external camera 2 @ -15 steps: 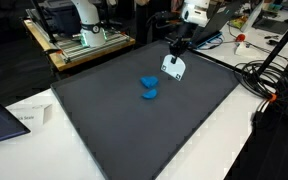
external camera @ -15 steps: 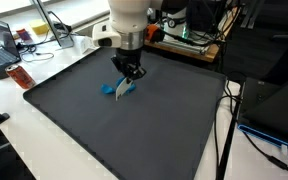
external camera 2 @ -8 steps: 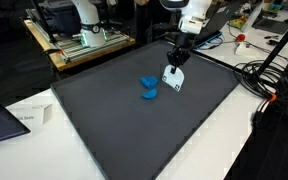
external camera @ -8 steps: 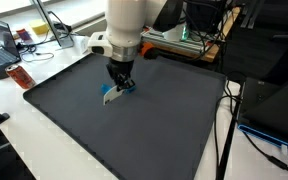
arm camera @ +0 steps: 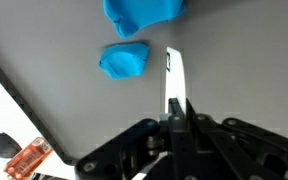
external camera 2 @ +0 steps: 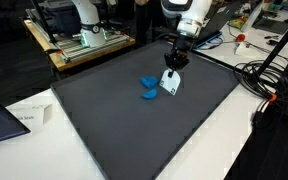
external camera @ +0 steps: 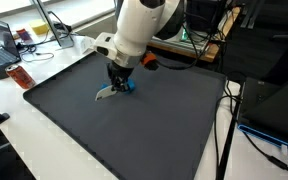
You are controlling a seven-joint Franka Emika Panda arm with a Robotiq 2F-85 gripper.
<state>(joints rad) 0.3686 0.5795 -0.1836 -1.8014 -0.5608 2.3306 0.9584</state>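
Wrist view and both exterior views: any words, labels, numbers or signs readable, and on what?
Dark mark on the white card in the shut gripper: too blurred to read.
Label on the orange container: too small to read.
Print on the paper sheet: too small to read.
Nothing legible anywhere.

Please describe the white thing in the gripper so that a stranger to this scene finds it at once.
Find the large dark mat on the table. Over it the gripper is shut on a thin flat white piece that sticks out below it. Its two neighbours are blue rounded lumps lying loose on the mat; it alone is white and flat.
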